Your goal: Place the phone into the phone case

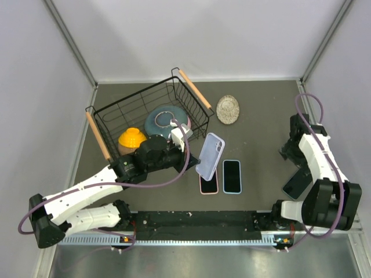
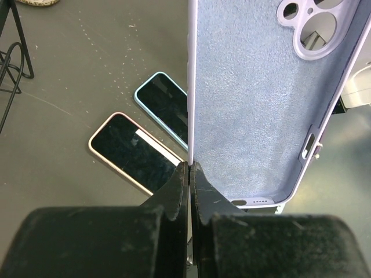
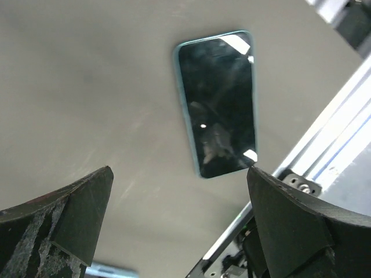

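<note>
My left gripper [image 2: 189, 163] is shut on the side edge of a lavender phone case [image 2: 261, 104], which hangs tilted above the table [image 1: 210, 155] with its felt inside facing the wrist camera. Under it lie two dark-screened phones face up, one with a pink rim [image 1: 208, 183] and one with a light blue rim [image 1: 232, 175]. A third phone [image 3: 217, 104] with a teal rim lies at the right [image 1: 297, 184] near the front rail. My right gripper [image 3: 178, 169] is moving, open, a hand's width above the table near that phone, holding nothing [image 1: 295, 165].
A black wire basket [image 1: 194, 107] with wooden handles stands at the back left, holding a blue bowl [image 1: 165, 120] and an orange bowl [image 1: 131, 139]. A round beige pad [image 1: 228, 109] lies behind the phones. The metal rail [image 1: 197, 219] runs along the near edge.
</note>
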`<state>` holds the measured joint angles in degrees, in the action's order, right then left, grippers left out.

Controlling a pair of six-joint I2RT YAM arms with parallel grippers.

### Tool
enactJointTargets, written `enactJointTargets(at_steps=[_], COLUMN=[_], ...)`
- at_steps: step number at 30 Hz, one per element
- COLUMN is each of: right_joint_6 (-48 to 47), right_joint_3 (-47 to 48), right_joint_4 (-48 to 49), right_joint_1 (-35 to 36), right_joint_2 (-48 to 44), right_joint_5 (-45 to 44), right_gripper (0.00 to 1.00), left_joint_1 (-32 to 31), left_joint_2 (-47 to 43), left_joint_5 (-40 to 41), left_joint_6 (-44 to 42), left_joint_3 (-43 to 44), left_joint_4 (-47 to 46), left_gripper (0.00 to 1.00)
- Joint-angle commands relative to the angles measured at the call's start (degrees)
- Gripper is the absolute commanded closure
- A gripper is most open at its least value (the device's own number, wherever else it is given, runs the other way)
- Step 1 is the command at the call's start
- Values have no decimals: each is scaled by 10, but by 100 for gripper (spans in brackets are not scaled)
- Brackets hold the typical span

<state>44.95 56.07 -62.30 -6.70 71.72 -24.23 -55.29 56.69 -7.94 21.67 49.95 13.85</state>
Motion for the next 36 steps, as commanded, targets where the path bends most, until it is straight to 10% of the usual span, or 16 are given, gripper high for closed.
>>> enactJointTargets(at_steps=[1,36], right_joint_6=[12,-114], right_joint_3=[-35,-185], right_joint_4=[-20,275], right_joint_1=[-35,-244], right_joint_2=[10,38], right_joint_5=[-79,81], right_gripper=[1,1], left_joint_1=[1,0], left_joint_2=[-8,-43], left_joint_5=[-1,31], left_joint_6=[-22,3], left_joint_3=[2,-1], left_joint_4=[2,7], left_gripper=[100,100])
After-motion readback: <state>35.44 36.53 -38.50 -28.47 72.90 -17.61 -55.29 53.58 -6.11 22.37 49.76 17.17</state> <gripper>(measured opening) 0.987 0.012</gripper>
